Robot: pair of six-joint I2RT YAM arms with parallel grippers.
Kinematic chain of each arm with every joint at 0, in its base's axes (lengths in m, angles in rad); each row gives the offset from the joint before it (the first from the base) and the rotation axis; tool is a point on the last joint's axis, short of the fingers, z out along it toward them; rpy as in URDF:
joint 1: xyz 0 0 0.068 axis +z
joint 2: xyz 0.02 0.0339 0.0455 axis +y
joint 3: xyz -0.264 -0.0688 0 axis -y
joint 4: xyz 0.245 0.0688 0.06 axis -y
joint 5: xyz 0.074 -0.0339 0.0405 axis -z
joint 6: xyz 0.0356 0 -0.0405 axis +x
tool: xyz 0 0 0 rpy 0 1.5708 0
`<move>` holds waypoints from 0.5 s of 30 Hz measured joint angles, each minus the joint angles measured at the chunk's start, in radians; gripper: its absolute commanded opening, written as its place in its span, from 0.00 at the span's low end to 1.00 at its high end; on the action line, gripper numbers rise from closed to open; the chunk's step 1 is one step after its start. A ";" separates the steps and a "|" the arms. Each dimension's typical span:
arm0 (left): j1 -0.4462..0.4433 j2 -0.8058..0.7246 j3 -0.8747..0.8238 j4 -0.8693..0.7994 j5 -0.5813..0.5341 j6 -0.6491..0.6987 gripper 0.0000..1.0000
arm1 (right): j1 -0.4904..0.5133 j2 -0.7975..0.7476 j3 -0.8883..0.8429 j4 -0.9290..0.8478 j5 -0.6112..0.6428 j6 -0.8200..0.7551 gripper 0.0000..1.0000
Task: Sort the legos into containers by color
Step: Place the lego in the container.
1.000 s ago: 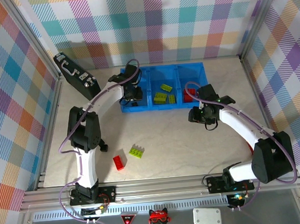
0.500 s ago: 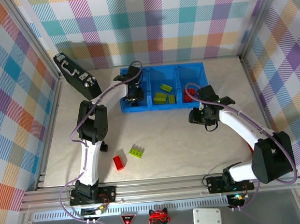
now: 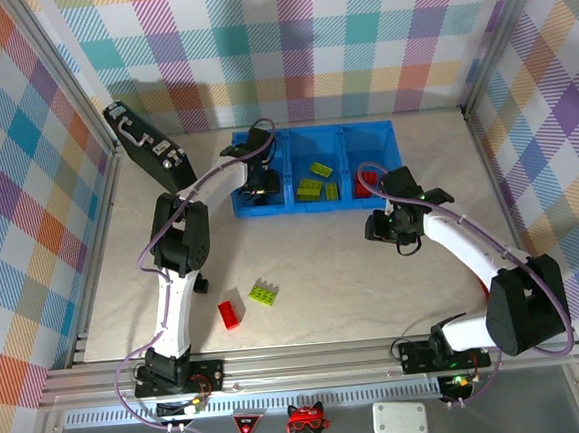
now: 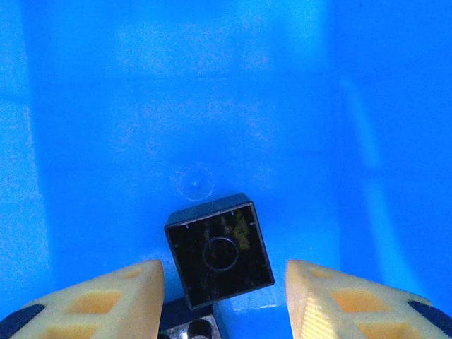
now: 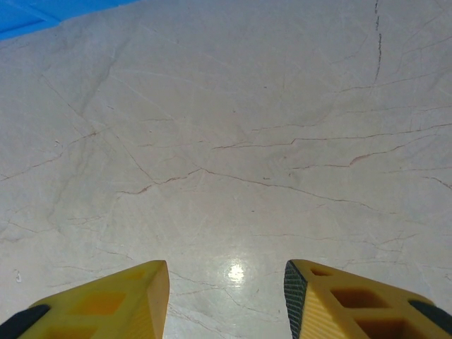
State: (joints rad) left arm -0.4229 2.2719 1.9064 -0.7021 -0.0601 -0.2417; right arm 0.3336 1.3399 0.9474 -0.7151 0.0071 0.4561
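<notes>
Both gape empty: left end effector (image 4: 223, 286) over a black lego (image 4: 219, 247) (inside a blue container (image 4: 212, 99)), right end effector (image 5: 226, 282) over table (image 5: 233, 141).

Blue three-compartment tray (image 3: 369, 142) at 12 o'clock on the counter (image 3: 376, 290). A black cube (image 4: 219, 251) lies in the left compartment, lime bricks (image 3: 309, 187) in the middle, a red piece (image 3: 364, 180) in the right. At 7 o'clock, a loose red brick (image 3: 229, 315) lies near a loose lime brick (image 3: 265, 293).
</notes>
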 measured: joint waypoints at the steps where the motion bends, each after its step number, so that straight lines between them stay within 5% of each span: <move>1: 0.000 -0.003 0.000 -0.001 0.004 0.000 0.49 | 0.000 -0.003 0.000 0.000 0.000 0.000 0.49; 15: 0.000 -0.264 -0.080 -0.004 0.022 -0.008 0.48 | 0.000 -0.009 0.000 0.000 0.000 0.000 0.49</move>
State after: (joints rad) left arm -0.4229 2.0083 1.8259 -0.7059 -0.0380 -0.2493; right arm 0.3336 1.3312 0.9470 -0.7151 0.0071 0.4561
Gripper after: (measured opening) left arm 0.486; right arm 0.488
